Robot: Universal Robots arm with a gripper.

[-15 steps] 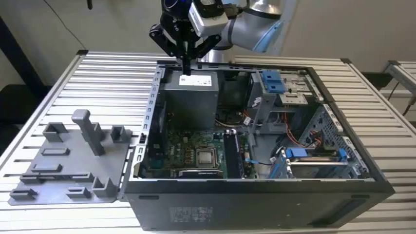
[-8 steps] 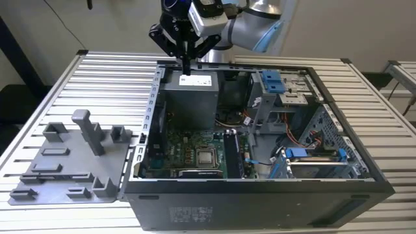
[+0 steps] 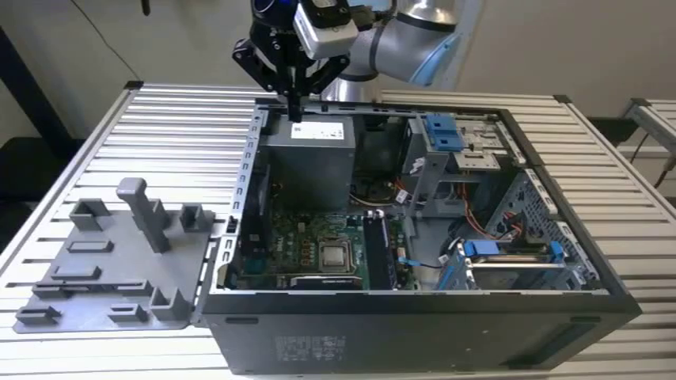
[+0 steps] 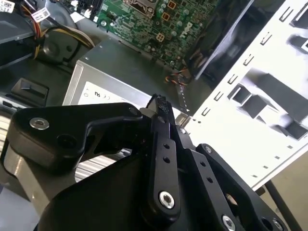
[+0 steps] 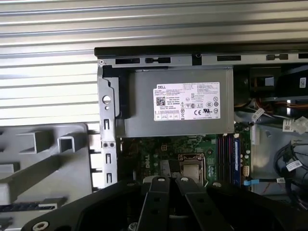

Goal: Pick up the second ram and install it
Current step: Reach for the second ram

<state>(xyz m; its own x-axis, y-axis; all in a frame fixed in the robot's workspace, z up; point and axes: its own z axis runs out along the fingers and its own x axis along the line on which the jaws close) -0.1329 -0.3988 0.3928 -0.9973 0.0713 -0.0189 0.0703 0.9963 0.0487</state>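
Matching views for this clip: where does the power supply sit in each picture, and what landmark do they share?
Exterior view: the power supply is in the case's far corner, toward the exterior view's left, just below the gripper.
Second wrist view: power supply just beyond the gripper's tips, short of the motherboard.
First wrist view: power supply, label facing the camera, between case rim and motherboard.
Shared landmark: the green motherboard.
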